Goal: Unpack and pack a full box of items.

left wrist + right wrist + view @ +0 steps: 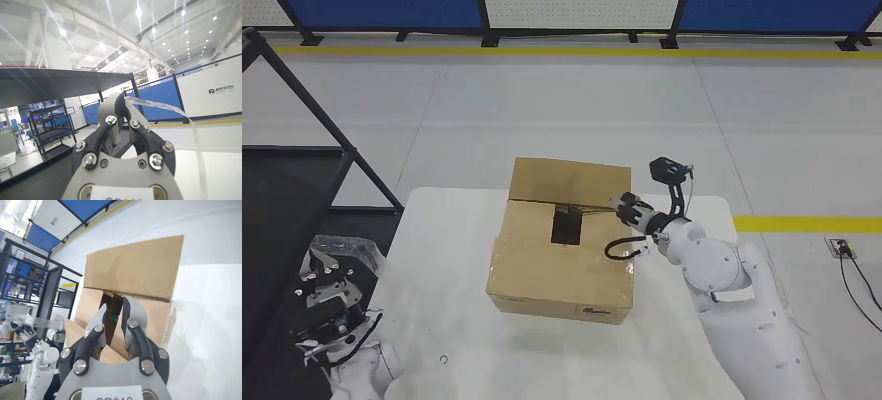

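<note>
A brown cardboard box (562, 262) stands in the middle of the white table (442, 300). Its far flap (132, 272) is folded back, and a dark gap (565, 225) shows between the other flaps. My right gripper (115, 306) hangs open at the gap on the box's right side, with nothing between its fingers. A green item (114, 318) lies inside. My left gripper (123, 100) is shut on a clear tape strip (160, 106). It is held over the black cart (292, 200), left of the table.
The black cart and its frame stand off the table's left edge. A small ring (443, 359) lies on the table near the front. Blue and white partition panels (382, 12) line the floor behind.
</note>
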Controlling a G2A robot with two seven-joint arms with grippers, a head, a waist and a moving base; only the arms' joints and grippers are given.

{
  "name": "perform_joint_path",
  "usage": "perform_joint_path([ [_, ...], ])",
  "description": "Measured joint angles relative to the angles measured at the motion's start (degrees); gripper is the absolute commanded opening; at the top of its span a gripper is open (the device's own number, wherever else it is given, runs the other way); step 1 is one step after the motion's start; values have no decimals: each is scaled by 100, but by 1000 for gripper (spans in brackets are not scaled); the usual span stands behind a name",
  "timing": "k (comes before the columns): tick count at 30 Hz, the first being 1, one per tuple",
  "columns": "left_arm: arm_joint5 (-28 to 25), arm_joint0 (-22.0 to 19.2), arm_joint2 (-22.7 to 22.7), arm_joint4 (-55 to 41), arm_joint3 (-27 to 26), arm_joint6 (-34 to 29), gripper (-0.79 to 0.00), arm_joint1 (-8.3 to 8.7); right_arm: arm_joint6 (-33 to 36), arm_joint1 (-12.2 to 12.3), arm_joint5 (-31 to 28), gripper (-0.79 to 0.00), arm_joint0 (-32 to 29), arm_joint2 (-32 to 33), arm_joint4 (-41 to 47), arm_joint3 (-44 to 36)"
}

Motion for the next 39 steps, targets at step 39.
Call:
perform_joint_path([
  [39,84,-18,38,264,-21,-151,-785,-21,-68,-537,-2792,0,3229,-407,2348,6641],
])
